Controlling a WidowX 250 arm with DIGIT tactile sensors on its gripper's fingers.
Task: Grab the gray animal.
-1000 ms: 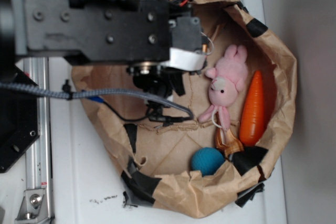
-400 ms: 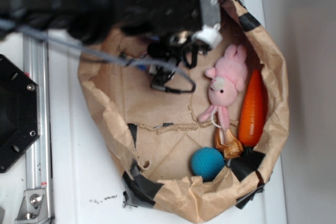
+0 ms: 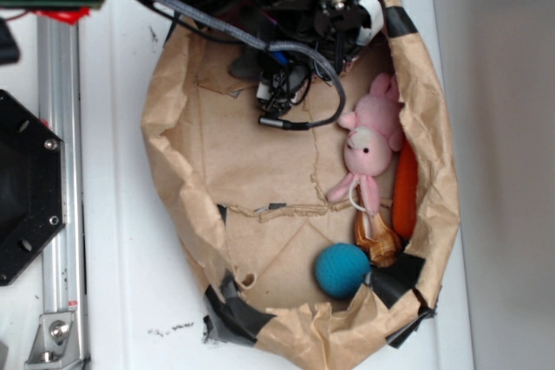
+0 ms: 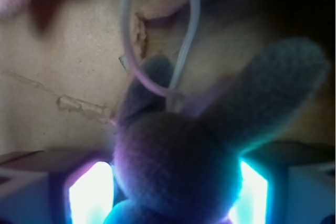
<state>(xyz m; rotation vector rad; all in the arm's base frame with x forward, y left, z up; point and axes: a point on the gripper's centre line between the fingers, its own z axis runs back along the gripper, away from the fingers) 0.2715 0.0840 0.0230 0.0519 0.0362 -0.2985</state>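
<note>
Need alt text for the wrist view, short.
Blurred close-up of the gray plush bunny, ears up, filling the space between the gripper jaws, which glow bright on both sides. A pale string loop hangs in front, over the brown paper bag floor.

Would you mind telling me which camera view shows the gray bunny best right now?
The wrist view shows it best: the gray bunny fills the frame, head and both ears visible between the gripper's fingers, its string loop above. In the exterior view I cannot make it out; the arm covers that part of the paper bag.
</note>
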